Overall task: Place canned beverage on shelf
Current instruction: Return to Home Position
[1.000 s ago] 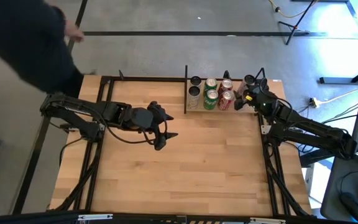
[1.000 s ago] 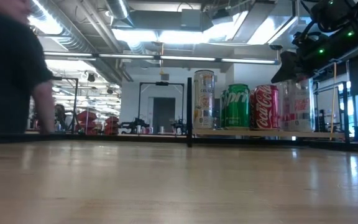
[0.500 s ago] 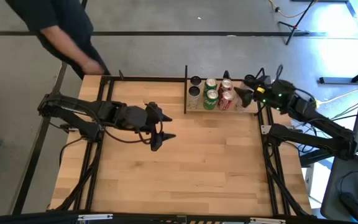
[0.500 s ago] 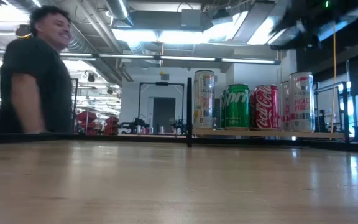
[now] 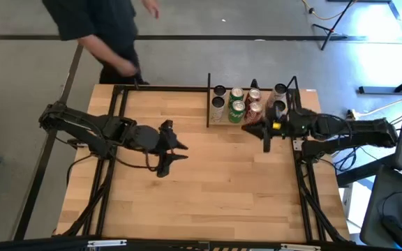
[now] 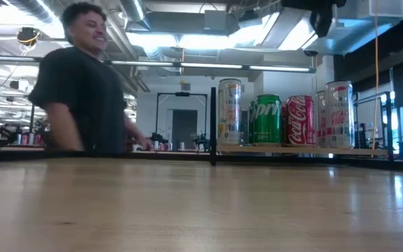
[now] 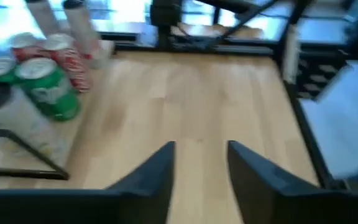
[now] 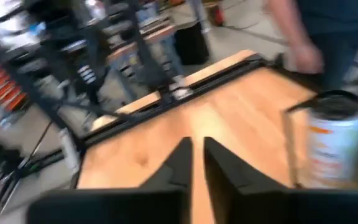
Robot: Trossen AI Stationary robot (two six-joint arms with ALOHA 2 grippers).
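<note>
High view: the shelf (image 6: 292, 149) stands at the 1 o'clock corner of the worktop (image 5: 215, 195). It is filled four abreast, and two rows of can tops show from above. Low view confirms the front rank upright on the board: a tall pale can (image 6: 229, 112), a green can (image 6: 266, 119), a red can (image 6: 299, 120) and a white-pink can (image 6: 338, 115). No can lies loose on the worktop and neither pincer carries one.

The right pincer (image 5: 262, 134) hangs just off the shelf's 6 o'clock side, apart from the cans. Its fingers are drawn almost together, with only a sliver of wood between them, and they pinch nothing. The left pincer (image 5: 172, 159) sits over the worktop toward 9 o'clock of centre, spread and empty.

A person (image 5: 96, 21) stands at the 11 o'clock edge with a hand near the frame.

Assessment: stocking appears complete, and the step in hand is the return of the arms to rest.

The next move calls for the right arm to draw back toward 3 o'clock. It must stay clear of the shelf posts and the white-pink cans at that end. The left arm must fold toward 9 o'clock, away from the person's reach.
</note>
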